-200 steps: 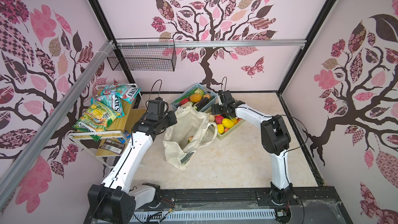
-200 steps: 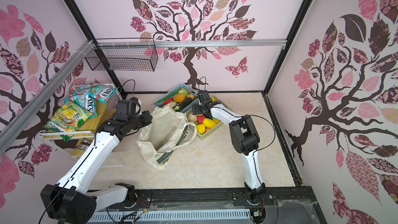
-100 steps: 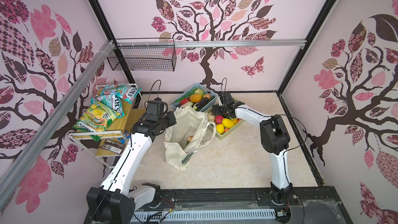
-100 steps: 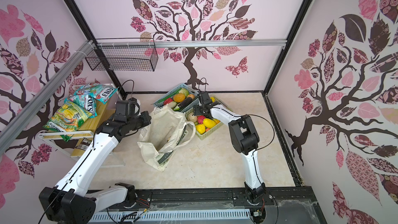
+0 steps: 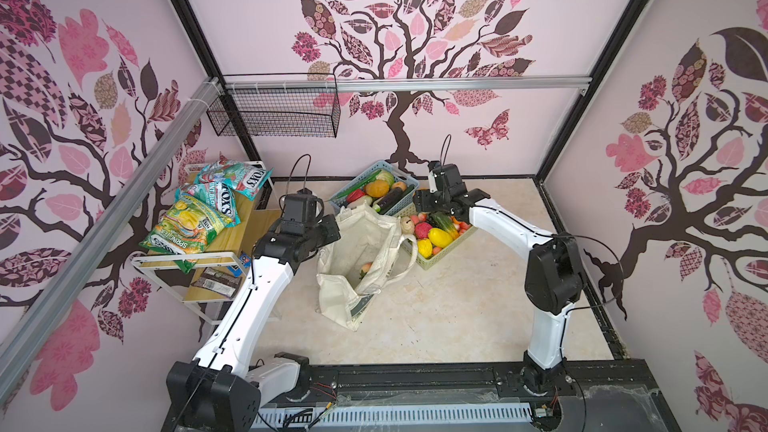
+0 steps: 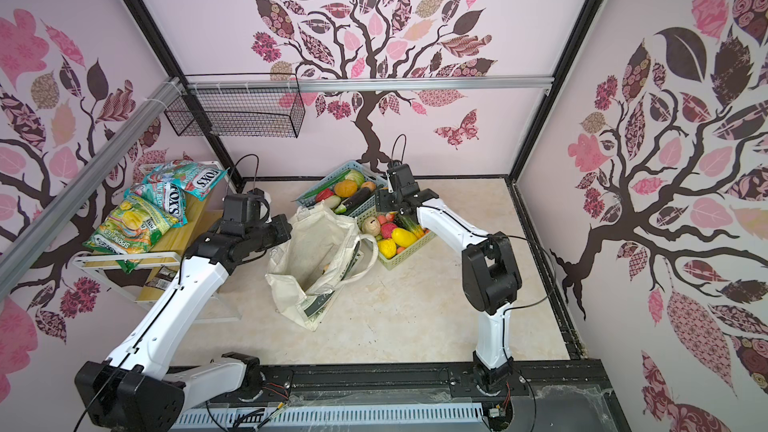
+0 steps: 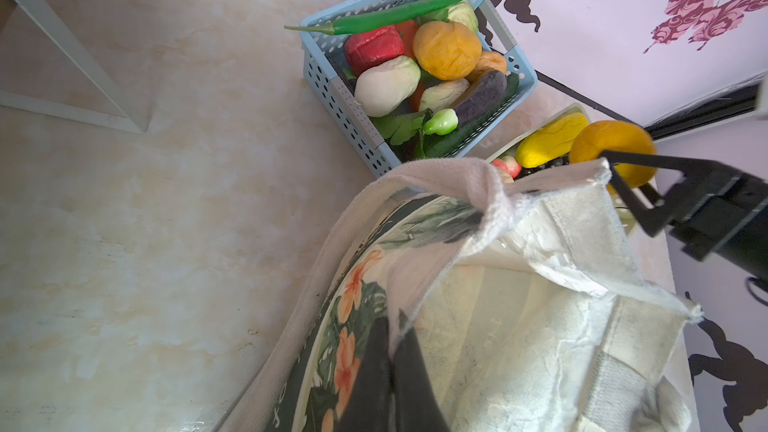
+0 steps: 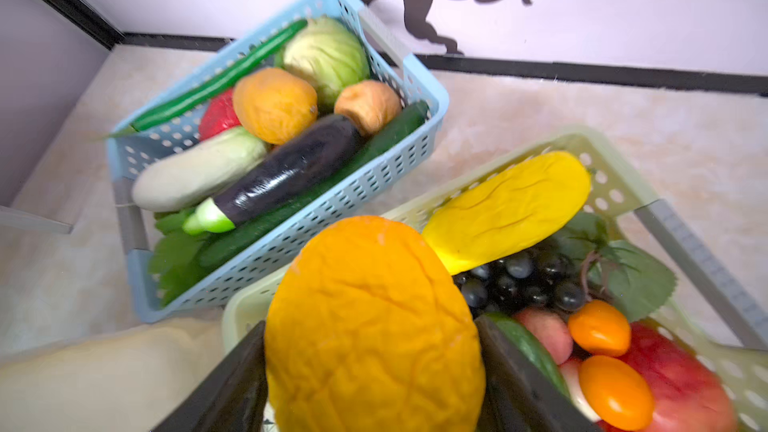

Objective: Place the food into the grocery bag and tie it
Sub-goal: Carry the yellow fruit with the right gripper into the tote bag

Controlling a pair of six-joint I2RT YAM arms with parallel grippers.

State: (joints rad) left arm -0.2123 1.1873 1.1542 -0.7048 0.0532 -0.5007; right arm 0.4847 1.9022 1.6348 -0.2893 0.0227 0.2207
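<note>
Jaws of right gripper [image 8: 370,326] — clamped on a wrinkled orange fruit [image 8: 365,276], held over the pale green basket [image 8: 615,184], just beside the grocery bag [image 5: 353,251] rim. Jaws of left gripper [image 7: 392,321] — pressed together on the bag's cream wall, mouth gaping. Other food: fruit heaped in the green basket; vegetables in the light blue basket [image 8: 432,118], eggplant [image 8: 291,172] uppermost. Small orange-red piece [image 5: 365,268] inside the bag. Bag standing on the floor between both arms.
</note>
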